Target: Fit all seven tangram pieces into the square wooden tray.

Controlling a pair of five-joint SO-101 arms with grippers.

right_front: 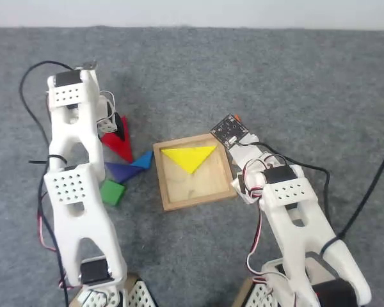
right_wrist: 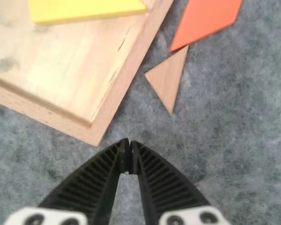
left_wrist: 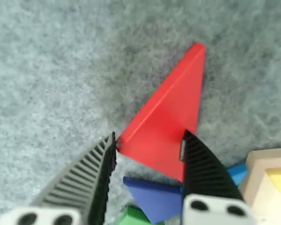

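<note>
Left claw point(left_wrist: 149, 138) is closed on the near end of the red triangle point(left_wrist: 171, 112), which lies flat on the tabletop point(right_front: 275, 77) beside the tray point(right_front: 160, 179), its long edge running away from the claw. Right claw point(right_wrist: 129, 145), closed and empty, sits off the tray's opposite side.

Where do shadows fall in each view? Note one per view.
High view: soft light, only faint shadow along the wooden tray on the carpet. Left wrist view: dark shadow beside the red triangle, along its long edge. Right wrist view: the shut right tool darkens the carpet under it.
</note>
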